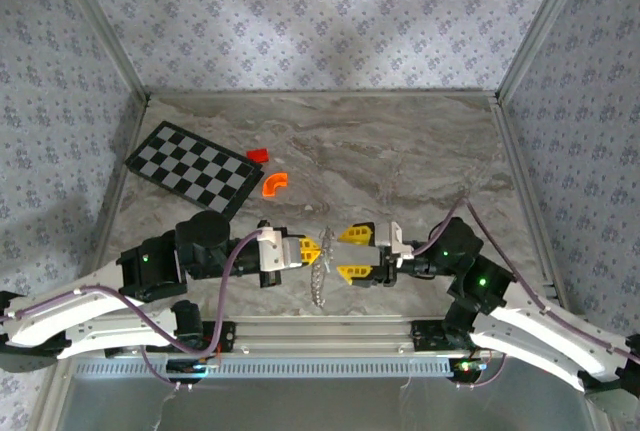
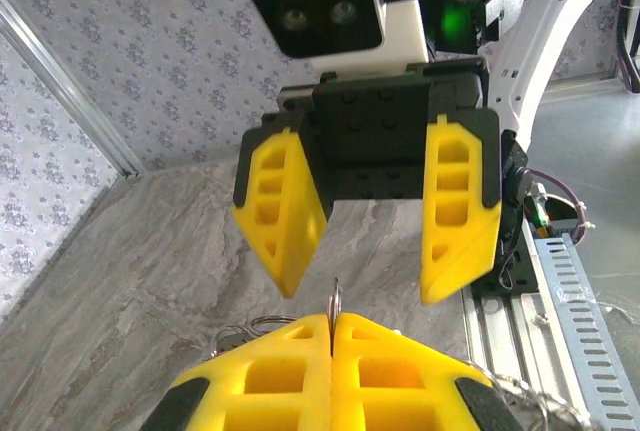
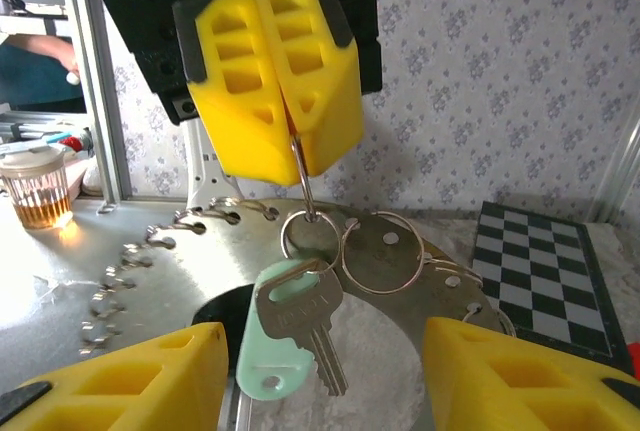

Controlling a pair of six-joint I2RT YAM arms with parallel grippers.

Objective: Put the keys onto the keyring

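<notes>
Nearest the lens in the left wrist view, the left gripper [image 2: 332,343] has its yellow ribbed plastic fingers pressed together on one small wire loop at the edge of the keyring [image 1: 320,278], a silvery wire ring fringed with small loops. The ring hangs from that pinch over the near middle of the grey marbled table [image 1: 420,151], its fringe trailing toward the near edge. The right gripper [image 2: 365,276] faces it from the right, jaws spread, nothing between them. The green key [image 3: 290,329], a flat piece of smooth mint plastic with a hole at its lower end, dangles below the pinch, just ahead of the right fingers and centred in their gap. Its long axis runs steeply down, holed end lowermost, slightly tilted. It appears threaded on a small split ring; whether that ring joins the fringed one cannot be told. A silver key [image 3: 385,246] lies just beside it on the far side. Judgement: the right arm is free and nearer the key, and should close across its flat faces. A checkerboard [image 1: 195,166], an orange piece [image 1: 274,183] and a red block [image 1: 258,154] lie well apart, far left.
</notes>
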